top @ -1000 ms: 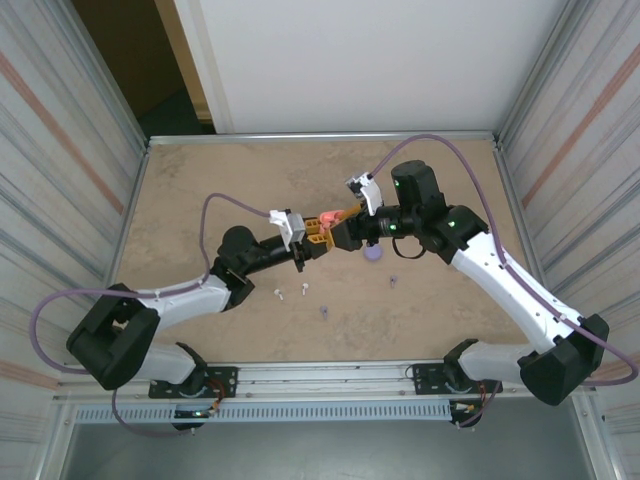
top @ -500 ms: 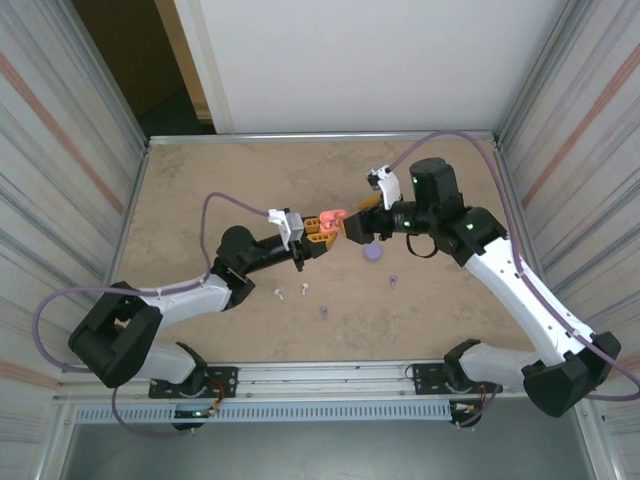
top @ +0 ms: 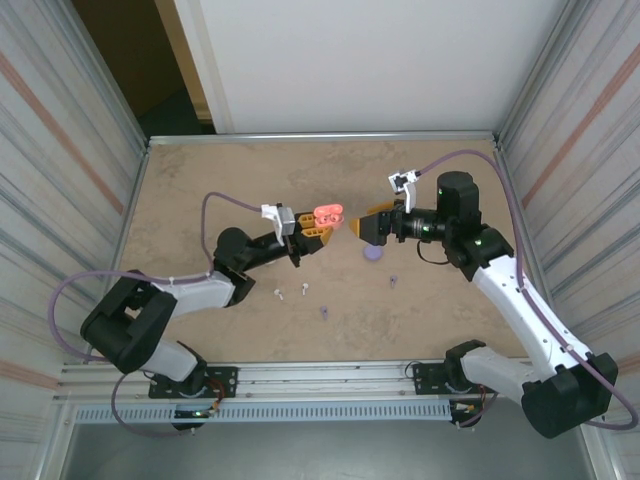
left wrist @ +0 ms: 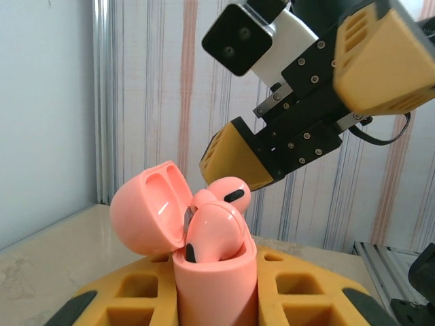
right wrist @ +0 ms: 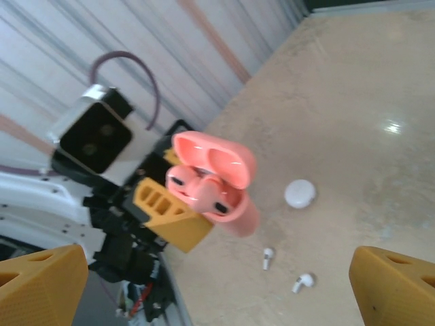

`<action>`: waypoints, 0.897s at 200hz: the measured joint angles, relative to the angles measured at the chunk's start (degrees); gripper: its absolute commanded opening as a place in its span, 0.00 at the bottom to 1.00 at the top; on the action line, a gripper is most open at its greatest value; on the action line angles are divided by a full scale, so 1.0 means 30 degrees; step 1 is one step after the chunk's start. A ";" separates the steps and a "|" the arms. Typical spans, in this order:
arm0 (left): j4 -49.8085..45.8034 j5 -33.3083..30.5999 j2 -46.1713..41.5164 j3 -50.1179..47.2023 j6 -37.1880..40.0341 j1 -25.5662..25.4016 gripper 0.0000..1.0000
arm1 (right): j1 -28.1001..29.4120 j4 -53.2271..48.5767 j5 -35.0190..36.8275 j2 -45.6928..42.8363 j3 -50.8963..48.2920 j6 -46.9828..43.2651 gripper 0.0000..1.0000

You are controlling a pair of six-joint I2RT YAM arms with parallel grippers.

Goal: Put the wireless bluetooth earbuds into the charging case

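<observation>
My left gripper [top: 320,229] is shut on a coral-pink charging case [top: 327,213], held up off the table with its lid [left wrist: 148,207] swung open. Two pink earbuds [left wrist: 216,229] sit in the case [left wrist: 214,288], their tops sticking out. My right gripper [top: 368,226] stands open a short way to the right of the case, with nothing between its yellow fingers [right wrist: 42,284]. In the right wrist view the case [right wrist: 238,204] shows ahead of the open jaws. On the table lie two white earbuds [top: 280,294] and two purple earbuds [top: 394,279].
A purple case [top: 374,253] rests on the table below the right gripper. A closed white case [right wrist: 300,193] lies on the table near the white earbuds [right wrist: 268,257]. Corrugated walls close in the left and right sides.
My right gripper has opened wide and drawn back to the right, away from the pink case. The left gripper has held the case nearly still.
</observation>
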 measured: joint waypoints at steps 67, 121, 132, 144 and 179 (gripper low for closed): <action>0.0736 0.0648 0.0036 0.0000 -0.0765 0.0007 0.00 | 0.0233 0.0576 -0.0233 0.0780 0.0051 0.0576 0.97; 0.0772 0.0758 0.0036 0.0000 -0.0903 0.0007 0.00 | 0.1297 0.0168 0.0488 0.1770 0.0831 0.0415 0.94; 0.0772 0.0787 0.0036 0.0000 -0.0911 0.0007 0.00 | 0.1362 0.0036 0.0714 0.1967 0.1005 0.0379 0.93; 0.0772 0.0794 0.0036 0.0000 -0.0911 0.0007 0.00 | 0.1443 -0.0160 0.0903 0.2208 0.1224 0.0306 0.92; 0.0772 0.0794 0.0124 0.0000 -0.0969 0.0007 0.00 | 0.1574 -0.0663 0.1603 0.2681 0.1632 -0.0095 0.89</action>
